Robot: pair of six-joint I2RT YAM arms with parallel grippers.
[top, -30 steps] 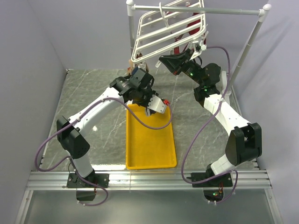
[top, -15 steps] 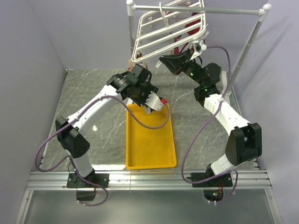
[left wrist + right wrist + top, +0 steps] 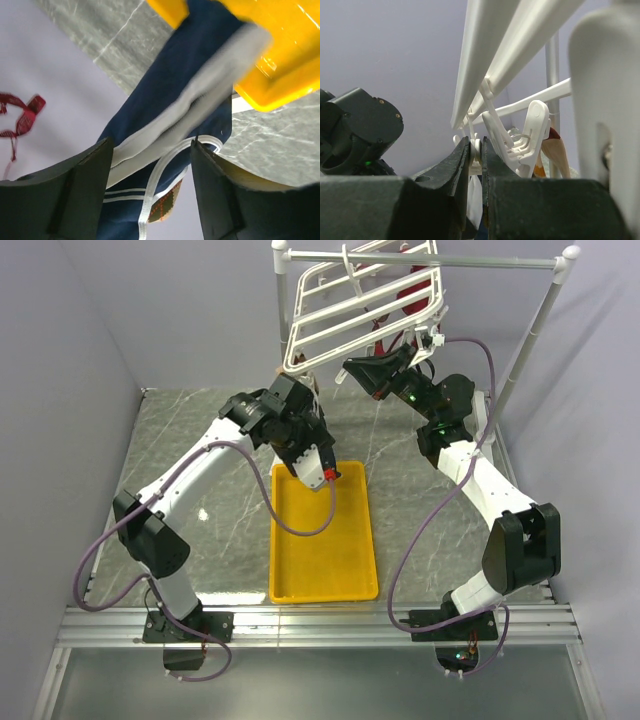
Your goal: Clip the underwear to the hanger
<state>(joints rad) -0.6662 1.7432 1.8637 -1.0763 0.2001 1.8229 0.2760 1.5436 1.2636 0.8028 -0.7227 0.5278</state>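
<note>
Top: the white plastic barred hanger (image 3: 365, 305) hangs over the table's (image 3: 200, 450) far edge. Left wrist: the left gripper (image 3: 151, 146) is open around the navy fabric underwear (image 3: 160, 95), seemingly limp and light, above a yellow plastic tray (image 3: 285, 55); its trimmed waistband seems the firmest hold. Right wrist: the right gripper (image 3: 476, 151) clenches a small white clip (image 3: 476, 146).

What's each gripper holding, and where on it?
Left gripper: nothing, open around the underwear's bunched fabric near its white-trimmed edge. Right gripper: hanger clip, pinched at its end.
</note>
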